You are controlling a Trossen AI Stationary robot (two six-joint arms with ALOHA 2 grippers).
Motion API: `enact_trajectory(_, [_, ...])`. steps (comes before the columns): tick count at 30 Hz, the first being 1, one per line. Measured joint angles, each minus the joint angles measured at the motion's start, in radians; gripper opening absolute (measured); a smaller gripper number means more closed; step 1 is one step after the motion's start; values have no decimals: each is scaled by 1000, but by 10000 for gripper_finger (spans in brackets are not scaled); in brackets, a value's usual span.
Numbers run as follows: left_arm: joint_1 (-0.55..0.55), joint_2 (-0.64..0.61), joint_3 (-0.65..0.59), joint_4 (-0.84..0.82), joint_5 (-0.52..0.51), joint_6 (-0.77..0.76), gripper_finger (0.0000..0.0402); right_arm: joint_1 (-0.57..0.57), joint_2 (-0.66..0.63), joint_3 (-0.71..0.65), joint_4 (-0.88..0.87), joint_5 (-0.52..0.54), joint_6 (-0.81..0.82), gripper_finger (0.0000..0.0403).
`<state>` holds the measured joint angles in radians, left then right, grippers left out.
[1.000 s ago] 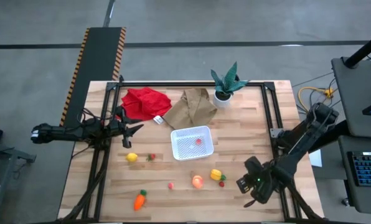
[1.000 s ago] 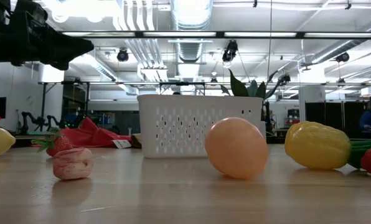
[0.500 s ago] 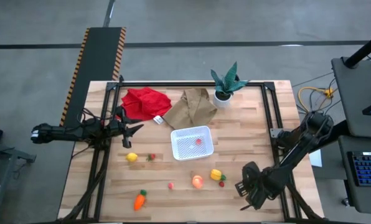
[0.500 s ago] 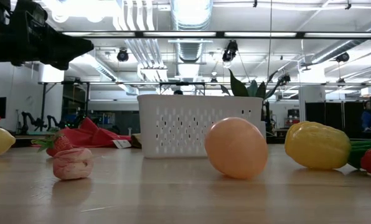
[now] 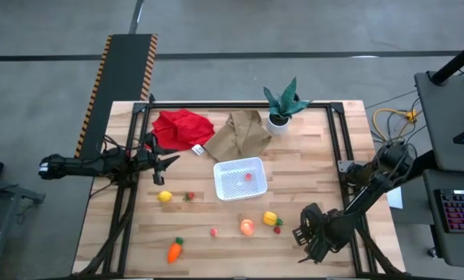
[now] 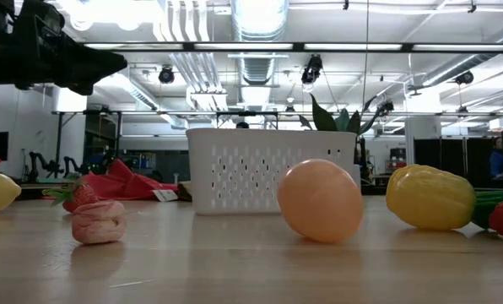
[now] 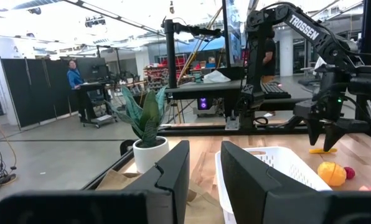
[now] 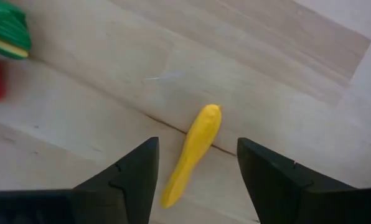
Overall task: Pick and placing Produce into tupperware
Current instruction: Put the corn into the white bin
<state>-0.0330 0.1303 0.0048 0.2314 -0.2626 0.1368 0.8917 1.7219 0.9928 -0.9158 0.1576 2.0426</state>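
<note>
A long yellow produce piece (image 8: 192, 152) lies flat on the wood near the table's right front. My right gripper (image 8: 198, 180) points down over it, open, one finger on each side, touching nothing; it also shows in the high view (image 5: 306, 233) and in the left wrist view (image 7: 325, 140). The white tupperware (image 5: 240, 177) stands mid-table with a red piece inside. A peach fruit (image 5: 247, 226), a yellow pepper (image 5: 270, 218), a lemon (image 5: 164, 197) and a carrot (image 5: 174, 250) rest on the table. My left gripper (image 5: 170, 161) waits at the left, level, narrowly open.
A red cloth (image 5: 181, 128), a brown bag (image 5: 240, 132) and a potted plant (image 5: 282, 105) sit along the far edge. Small red and pink berries (image 5: 214, 231) lie between the fruits. A black frame rail (image 5: 345, 155) runs along the table's right side.
My right gripper has sunk toward the table and shifted slightly toward the table's left edge, ending over the yellow piece. The produce and the tupperware have stayed where they were.
</note>
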Motion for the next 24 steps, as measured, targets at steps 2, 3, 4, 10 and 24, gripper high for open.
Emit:
enact_trajectory(2, [0,0,0,0,0,0,80,0,11,0,4,0,0,210])
enact_trajectory(3, [0,0,0,0,0,0,80,0,16,0,6,0,0,210])
enact_trajectory(4, [0,0,0,0,0,0,80,0,22,0,7,0,0,210])
enact_trajectory(10, [0,1,0,-2,0,-1,80,0,53,1,15,-2,0,210])
enact_trajectory(24, [0,0,0,-2,3,-3,80,0,62,3,36,-1,0,156])
